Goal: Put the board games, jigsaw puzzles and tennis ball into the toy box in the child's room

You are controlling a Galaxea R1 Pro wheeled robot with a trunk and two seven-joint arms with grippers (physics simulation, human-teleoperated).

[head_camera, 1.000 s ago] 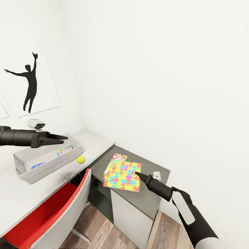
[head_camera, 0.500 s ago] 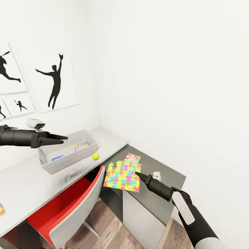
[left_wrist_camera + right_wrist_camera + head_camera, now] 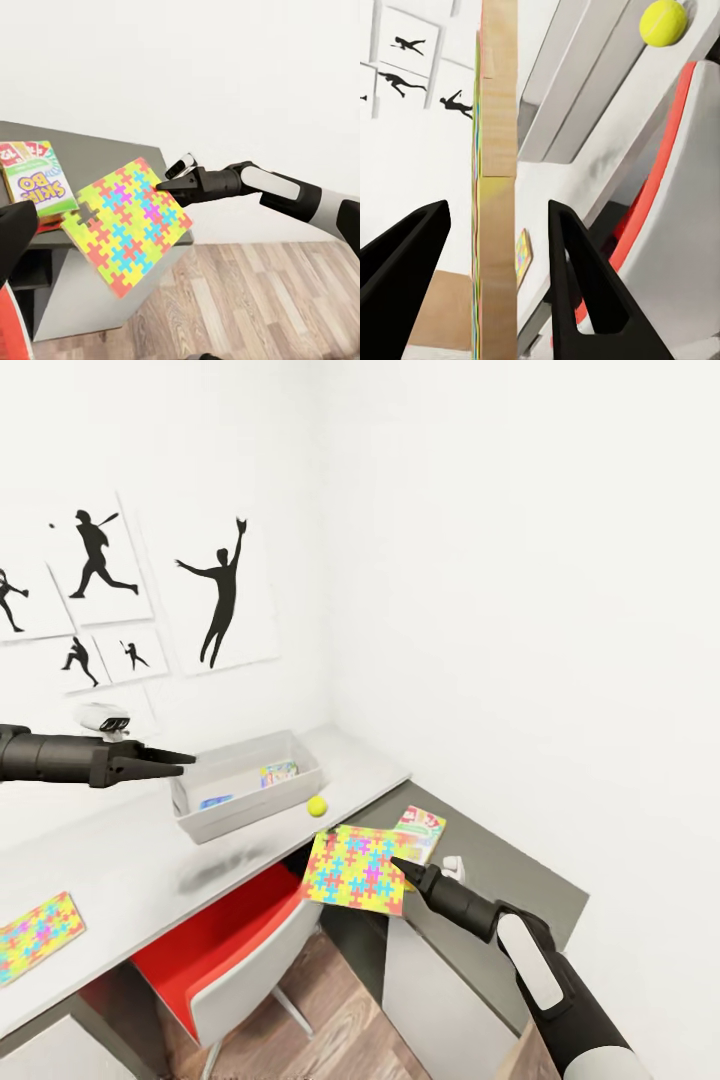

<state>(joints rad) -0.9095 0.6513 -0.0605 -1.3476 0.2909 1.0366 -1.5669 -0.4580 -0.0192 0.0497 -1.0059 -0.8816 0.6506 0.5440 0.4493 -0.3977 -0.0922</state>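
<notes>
Right gripper (image 3: pixel 397 863) pinches a flat jigsaw puzzle (image 3: pixel 357 869) by its edge; its wrist view reveals the cardboard underside, while left gripper's (image 3: pixel 186 762) spread is unclear

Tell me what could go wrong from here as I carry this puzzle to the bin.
1. The right end effector pinches the jigsaw puzzle only at one edge, so the sheet could tilt or slip out over the red chair.
2. The tennis ball sits right beside the toy box, near the desk edge; a sweeping sheet could knock it off.
</notes>
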